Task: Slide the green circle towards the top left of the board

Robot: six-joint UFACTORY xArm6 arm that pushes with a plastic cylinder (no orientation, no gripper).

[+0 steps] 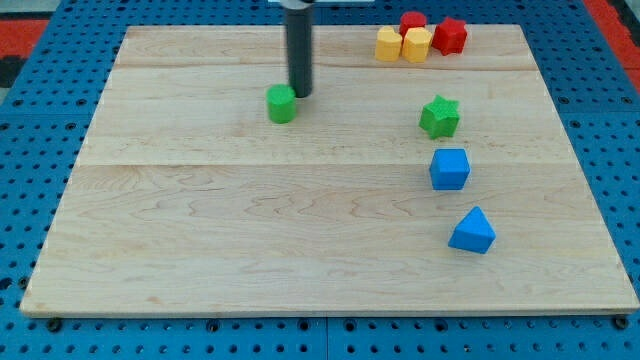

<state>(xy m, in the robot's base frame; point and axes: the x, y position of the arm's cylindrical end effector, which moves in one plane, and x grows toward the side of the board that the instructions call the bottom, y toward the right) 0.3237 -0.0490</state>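
Eight blocks on the wooden board [200, 250]: two green, two blue, two yellow, two red. Green circle [282, 104] sits upper-middle, left of centre. My tip [300, 94] is just at its upper right edge, touching or nearly; can't tell which. No fingers, just a rod. Green star [439, 117], blue cube [449, 169], blue wedge-like block [472, 231] run down the right. At top, yellow blocks [389, 44] [416, 44] and red blocks [413, 21] [450, 36] cluster; the rear red one is partly hidden, shapes unclear. Rod's top is cut off.
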